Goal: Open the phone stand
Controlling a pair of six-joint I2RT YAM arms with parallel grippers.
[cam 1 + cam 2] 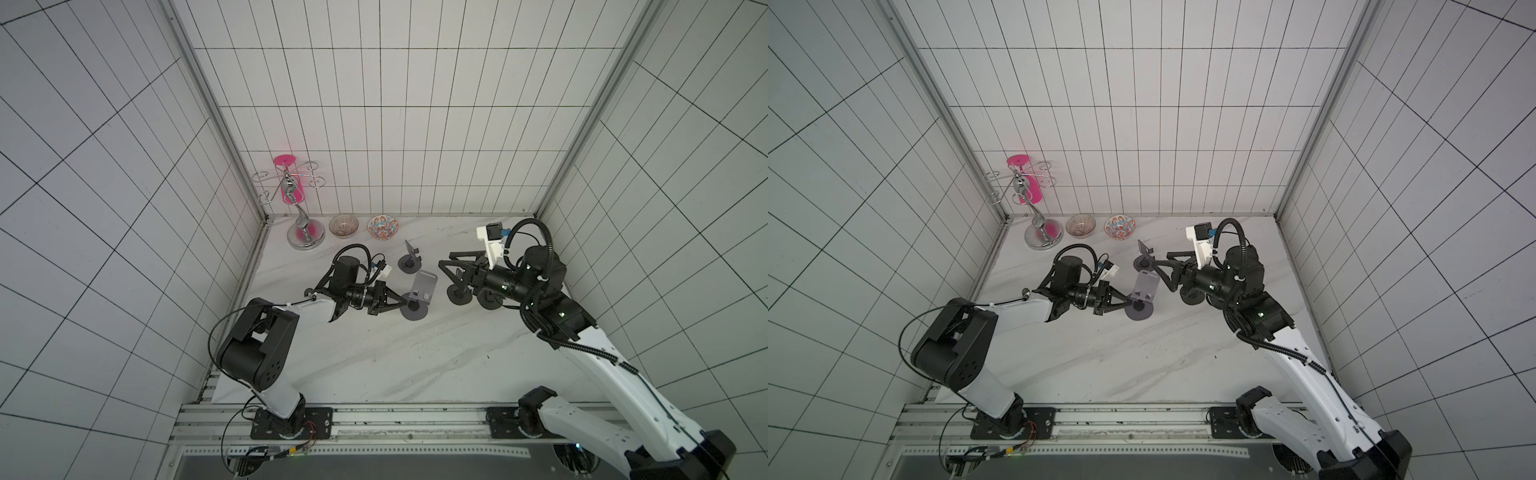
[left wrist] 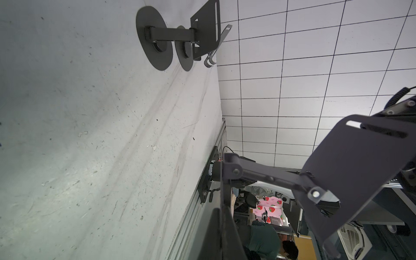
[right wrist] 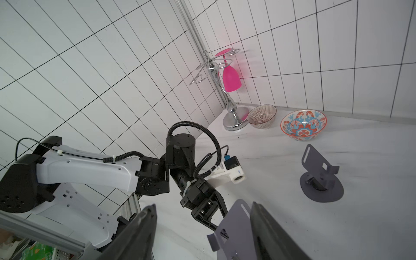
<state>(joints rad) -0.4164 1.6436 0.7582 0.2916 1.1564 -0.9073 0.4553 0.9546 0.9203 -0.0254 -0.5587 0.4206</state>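
The grey phone stand [image 1: 424,284] [image 1: 1146,286] is held up in the air over mid-table with its plate tilted up on its arm above the round base. My left gripper [image 1: 405,308] [image 1: 1128,306] is shut on the edge of that base. In the left wrist view the base runs edge-on between its jaws, and the plate [image 2: 360,171] rises beyond. My right gripper [image 1: 445,257] [image 1: 1162,258] is open just right of the plate's top. In the right wrist view the plate [image 3: 236,225] lies between its fingers [image 3: 265,229], close beside one of them, with a wide gap to the other.
Another dark stand [image 1: 409,259] [image 3: 319,180] stands opened behind. Two more stands [image 1: 459,297] sit under my right arm. At the back left are two bowls [image 1: 343,225] [image 1: 382,227] and a chrome rack [image 1: 305,232] holding a pink glass [image 3: 230,77]. Tiled walls enclose the marble table [image 1: 374,365].
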